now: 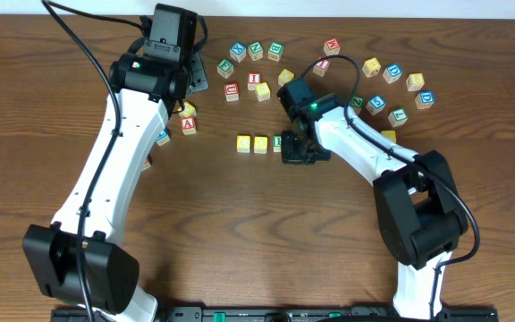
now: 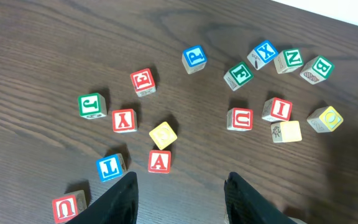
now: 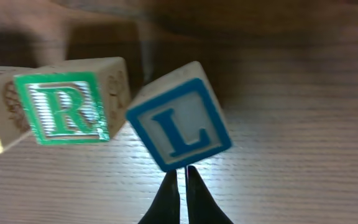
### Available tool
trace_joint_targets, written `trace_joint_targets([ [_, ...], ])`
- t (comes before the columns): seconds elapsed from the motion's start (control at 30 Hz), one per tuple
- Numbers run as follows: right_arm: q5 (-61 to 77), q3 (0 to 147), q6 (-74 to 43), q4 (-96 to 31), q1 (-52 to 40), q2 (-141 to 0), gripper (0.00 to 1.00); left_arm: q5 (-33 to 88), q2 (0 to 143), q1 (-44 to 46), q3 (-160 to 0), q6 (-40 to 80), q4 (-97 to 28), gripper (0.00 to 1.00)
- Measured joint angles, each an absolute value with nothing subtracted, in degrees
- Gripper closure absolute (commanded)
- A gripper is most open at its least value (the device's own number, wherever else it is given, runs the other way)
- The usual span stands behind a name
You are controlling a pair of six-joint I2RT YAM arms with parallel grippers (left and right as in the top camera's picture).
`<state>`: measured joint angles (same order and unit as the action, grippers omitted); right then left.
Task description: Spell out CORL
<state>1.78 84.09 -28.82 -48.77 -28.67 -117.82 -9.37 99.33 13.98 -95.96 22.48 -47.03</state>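
Near the middle of the worktop (image 1: 240,233), beneath the right arm: first yellow cube (image 1: 244,142), second yellow cube (image 1: 261,143), then R cube (image 3: 64,106) and L cube (image 3: 179,124), the last largely hidden from overhead by the right claw (image 3: 183,177). From the right wrist: green R square to the camera, sliver of yellow at its left; blue L beside it but askew, letter's top leaning toward R, one corner close against R's right side, touching or a hair apart, cannot tell. Right claw: fingertips pressed together, clamped on nothing, tips just under L's lowest corner, contact again not readable. Deciding relation: L dead ahead of the tips, faces turned off the row line, unlike R's. Probably calls for a nudge on that low corner to swing L parallel with R, not a fresh grasp. Looks far along: four cubes in order, only the last one's alignment left. Could go wrong by pushing off-centre and spinning L further, or by shoving R out of line. Left claw (image 2: 180,179): fingers apart, empty, hanging over loose cubes (image 2: 163,134) at the far left, well apart from the row; right arm clearly nearer, so no likely part for the left.
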Motion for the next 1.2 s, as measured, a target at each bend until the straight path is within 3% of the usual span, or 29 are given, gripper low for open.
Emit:
trace_joint_targets([
  [0.9,3.44,84.01,-25.04,-47.2,-28.4,-116.16,0.99,-8.91,99.33,13.98,-95.96,21.63,-47.99,0.57],
  [1.13,3.42,84.27,-25.87,-48.21,-24.34,-107.28,0.99,-2.28,99.33,13.96,-98.15,19.49,-51.31,0.75],
  [1.2,3.31,84.42,-26.83,-48.23,-22.94,-106.59,0.99,-0.25,99.33,13.98,-98.17,19.14,-52.23,0.87],
])
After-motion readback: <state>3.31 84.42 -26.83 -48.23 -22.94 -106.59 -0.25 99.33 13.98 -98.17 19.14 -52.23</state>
